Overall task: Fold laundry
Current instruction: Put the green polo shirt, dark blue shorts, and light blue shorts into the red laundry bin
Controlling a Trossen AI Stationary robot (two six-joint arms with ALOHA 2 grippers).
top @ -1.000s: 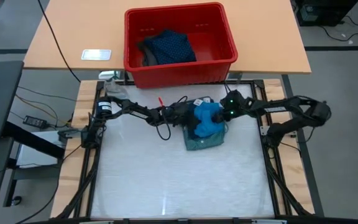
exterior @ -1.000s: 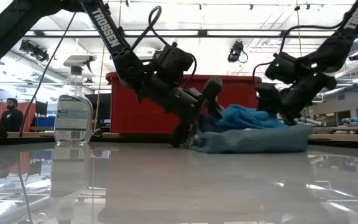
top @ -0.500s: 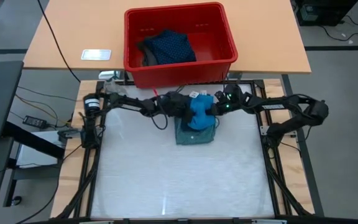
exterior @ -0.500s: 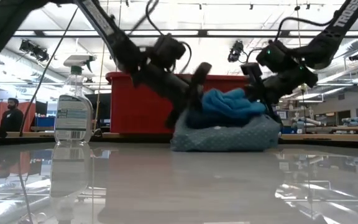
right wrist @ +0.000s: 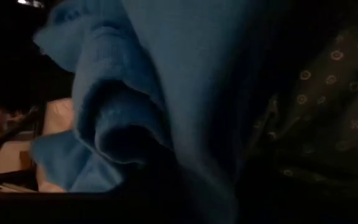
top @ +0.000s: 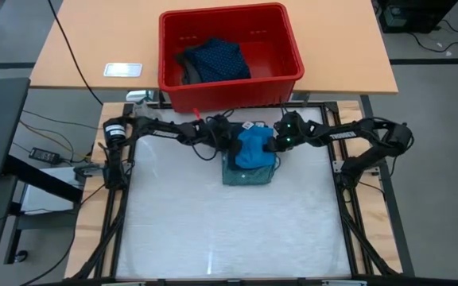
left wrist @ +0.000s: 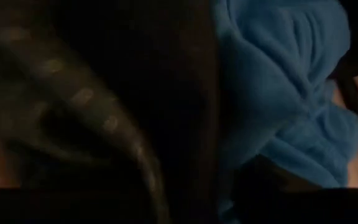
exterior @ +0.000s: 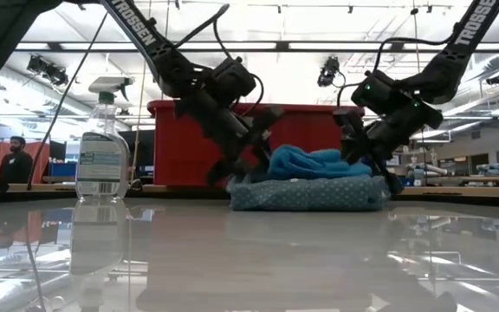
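Note:
The laundry in play is a small pile lying flat on the table near its far edge. A grey-green dotted piece [top: 249,173] [exterior: 306,193] is at the bottom, with a bright blue piece [top: 253,148] [exterior: 314,162] bunched on top. My left gripper [top: 229,144] [exterior: 248,152] is at the pile's left side and my right gripper [top: 278,143] [exterior: 366,156] at its right side, both slanting down. Both wrist views are filled by blue cloth [left wrist: 278,87] [right wrist: 166,74] and dotted cloth [left wrist: 73,99] [right wrist: 328,93]. Both grippers touch the pile.
A red bin [top: 230,89] stands on the wooden table just beyond the pile, with a navy dotted piece [top: 213,59] inside. A spray bottle [exterior: 102,143] stands at the far left corner. The white table surface [top: 229,230] lies bare on the near side.
Both grippers have closed in on the pile and shifted it toward the table's left and far edges. It bulged up between them half a second ago and now lies flatter and more compact. My left gripper has risen a little.

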